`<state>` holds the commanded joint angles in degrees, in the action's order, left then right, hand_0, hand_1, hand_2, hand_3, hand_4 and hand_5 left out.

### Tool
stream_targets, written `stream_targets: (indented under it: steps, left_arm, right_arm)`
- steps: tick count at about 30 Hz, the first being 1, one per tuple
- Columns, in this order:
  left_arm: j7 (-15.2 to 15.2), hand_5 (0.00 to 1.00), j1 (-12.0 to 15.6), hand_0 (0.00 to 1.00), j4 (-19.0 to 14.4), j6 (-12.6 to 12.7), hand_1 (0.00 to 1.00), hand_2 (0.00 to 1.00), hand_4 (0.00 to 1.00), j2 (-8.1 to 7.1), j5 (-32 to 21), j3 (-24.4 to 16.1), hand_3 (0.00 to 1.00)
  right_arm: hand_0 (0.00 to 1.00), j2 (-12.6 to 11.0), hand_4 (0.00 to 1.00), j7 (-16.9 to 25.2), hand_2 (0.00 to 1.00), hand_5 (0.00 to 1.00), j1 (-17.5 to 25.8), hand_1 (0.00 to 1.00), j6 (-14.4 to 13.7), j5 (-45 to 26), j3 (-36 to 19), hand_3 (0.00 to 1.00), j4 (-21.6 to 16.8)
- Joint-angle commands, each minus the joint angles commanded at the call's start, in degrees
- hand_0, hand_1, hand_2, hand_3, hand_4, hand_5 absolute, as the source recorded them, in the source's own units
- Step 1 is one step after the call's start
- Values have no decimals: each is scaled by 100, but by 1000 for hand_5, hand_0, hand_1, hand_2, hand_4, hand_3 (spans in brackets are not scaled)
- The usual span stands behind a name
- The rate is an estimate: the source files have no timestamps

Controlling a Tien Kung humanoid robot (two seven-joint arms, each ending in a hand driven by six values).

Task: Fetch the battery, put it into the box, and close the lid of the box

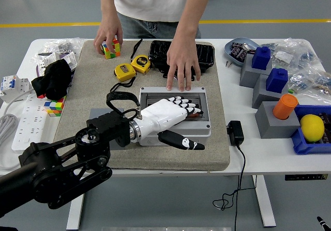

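Box (173, 94) lying centrally on mat (98, 91); left hand (165, 118) resting on its lid (155, 94); tape measures (132, 67) lying behind.

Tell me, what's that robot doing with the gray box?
The robot's left hand lies flat on the lid of the gray box, pressing it down, with its fingers spread. A bit of orange peeks out under the fingertips. A person across the table rests one hand at the box's far edge and holds a colourful cube with the other.

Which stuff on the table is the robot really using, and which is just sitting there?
Using: the grey box, its lid, the left hand.

Just sitting: two tape measures, puzzle cube, black tray, lemon, orange cup.
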<state>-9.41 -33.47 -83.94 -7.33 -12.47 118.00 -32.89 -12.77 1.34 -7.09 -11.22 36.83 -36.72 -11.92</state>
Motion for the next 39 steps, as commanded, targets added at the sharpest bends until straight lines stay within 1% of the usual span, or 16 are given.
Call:
stream_targets:
  steps: [3, 6, 8, 10, 12, 13, 18, 19, 21, 24, 25, 28, 30, 31, 34, 39]
  left_arm:
    - [16, 998, 47, 998, -41, 38, 998, 998, 998, -1, 33, -61, 929]
    - [108, 998, 120, 998, -112, 105, 998, 998, 998, -10, 37, -233, 929]
    - [290, 998, 266, 998, -226, 278, 998, 989, 998, 12, -61, -523, 913]
    - [506, 998, 420, 998, -343, 409, 998, 989, 998, 51, -319, -886, 913]
    - [684, 998, 611, 998, -485, 443, 998, 989, 998, 118, -788, -1341, 913]
    - [743, 996, 704, 998, -564, 429, 998, 959, 998, 157, -1049, -1594, 869]
    - [816, 996, 1108, 998, -910, 277, 998, 959, 998, 351, -2239, -2719, 869]
    - [827, 984, 1187, 977, -943, 270, 978, 929, 998, 396, -2499, -2967, 852]
    - [824, 984, 1286, 977, -939, 266, 978, 929, 998, 457, -2946, -3408, 852]
    - [773, 984, 1476, 977, -765, 163, 978, 929, 998, 599, -3690, -4091, 852]
    - [776, 992, 1531, 929, -706, 153, 949, 894, 998, 637, -3951, -4321, 844]
    - [740, 992, 1679, 929, -487, 125, 949, 894, 998, 727, -4659, -4916, 844]
    - [733, 992, 1772, 929, -355, 145, 949, 894, 998, 741, -5143, -5241, 844]
    - [726, 998, 1805, 899, -309, 148, 919, 867, 998, 739, -5366, -5358, 841]
    - [689, 998, 1924, 899, -185, 161, 919, 867, 998, 719, -6111, -5639, 841]
    - [653, 998, 2280, 884, -259, 252, 913, 862, 998, 701, -7340, -5969, 839]
  right_arm:
    - [758, -1, 998, 2, 724, 998, 3, 713, 3, -7, 8, 759, 1]
    - [758, -2, 998, 2, 724, 998, 6, 713, 7, -2, 5, 759, -1]
    - [757, 2, 998, 4, 725, 998, 13, 713, 8, 1, 0, 759, -1]
    - [757, 9, 998, 4, 725, 998, 25, 713, 8, 6, -4, 759, -3]
    - [757, 19, 998, 6, 725, 998, 44, 713, 3, 1, 4, 759, 2]
    - [757, 25, 998, 8, 725, 998, 53, 713, 1, -3, 5, 759, 5]
    - [757, 53, 998, 10, 725, 998, 69, 713, 1, 24, -26, 759, 6]
    - [758, 60, 998, 10, 725, 998, 70, 713, 3, 34, -42, 760, 6]
    - [758, 71, 998, 9, 725, 998, 70, 713, 5, 48, -56, 760, 6]
    - [758, 94, 998, 4, 725, 998, 70, 713, 9, 78, -86, 760, 0]
    - [755, 101, 998, 2, 725, 998, 71, 712, 8, 91, -102, 759, -4]
    - [755, 116, 998, -2, 725, 998, 79, 712, 1, 118, -116, 759, -6]
    - [755, 124, 998, -2, 725, 998, 92, 712, -9, 119, -119, 759, 3]
    - [757, 126, 998, -1, 725, 998, 97, 713, -12, 118, -120, 759, 7]
    - [757, 131, 998, -2, 725, 998, 98, 713, -19, 133, -132, 759, 14]
    - [757, 147, 998, -6, 725, 998, 75, 713, -15, 195, -220, 759, 0]
